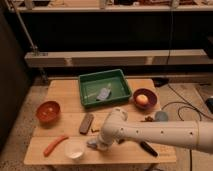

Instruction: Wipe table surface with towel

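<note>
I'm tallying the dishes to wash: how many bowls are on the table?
3: red bowl far left, brown bowl far right, white bowl at front beside the gripper. The arm could hide others.

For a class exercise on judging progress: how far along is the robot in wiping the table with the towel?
Done: the gripper is down at the towel, near the front edge of the table surface, beside the white bowl. In hand: working that one spot. Left: seemingly most of the top; no wiped area shows, and the dark block and red bowl stand on it.
</note>
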Robot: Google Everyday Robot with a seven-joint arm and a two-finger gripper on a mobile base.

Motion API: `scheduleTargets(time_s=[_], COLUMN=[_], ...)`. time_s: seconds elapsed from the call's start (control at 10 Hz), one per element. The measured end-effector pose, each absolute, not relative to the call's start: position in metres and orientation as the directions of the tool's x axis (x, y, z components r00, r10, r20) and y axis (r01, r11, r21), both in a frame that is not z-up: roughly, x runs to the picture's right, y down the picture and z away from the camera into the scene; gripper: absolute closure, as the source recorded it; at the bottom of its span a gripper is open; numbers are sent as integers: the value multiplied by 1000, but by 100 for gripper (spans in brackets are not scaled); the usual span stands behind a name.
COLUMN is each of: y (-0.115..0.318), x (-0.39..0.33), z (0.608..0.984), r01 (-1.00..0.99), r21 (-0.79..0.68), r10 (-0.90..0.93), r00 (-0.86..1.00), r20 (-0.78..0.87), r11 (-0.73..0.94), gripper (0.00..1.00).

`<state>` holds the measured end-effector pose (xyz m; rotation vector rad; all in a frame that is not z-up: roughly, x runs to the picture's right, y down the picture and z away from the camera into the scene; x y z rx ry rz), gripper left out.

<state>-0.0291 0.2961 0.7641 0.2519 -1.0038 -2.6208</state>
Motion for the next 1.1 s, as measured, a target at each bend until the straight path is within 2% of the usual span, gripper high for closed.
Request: scheduleTargets(time_s=[0.3, 0.7, 1.1], y=[315, 316, 283], x=[-15, 21, 31], z=[747, 738, 768], r01=[228, 268, 318], r21=[687, 676, 647], r10=[-350, -361, -387], r00=[-936, -933, -921], r20=[-40, 4, 38], r11=[-690, -686, -693], gripper=[100, 100, 100])
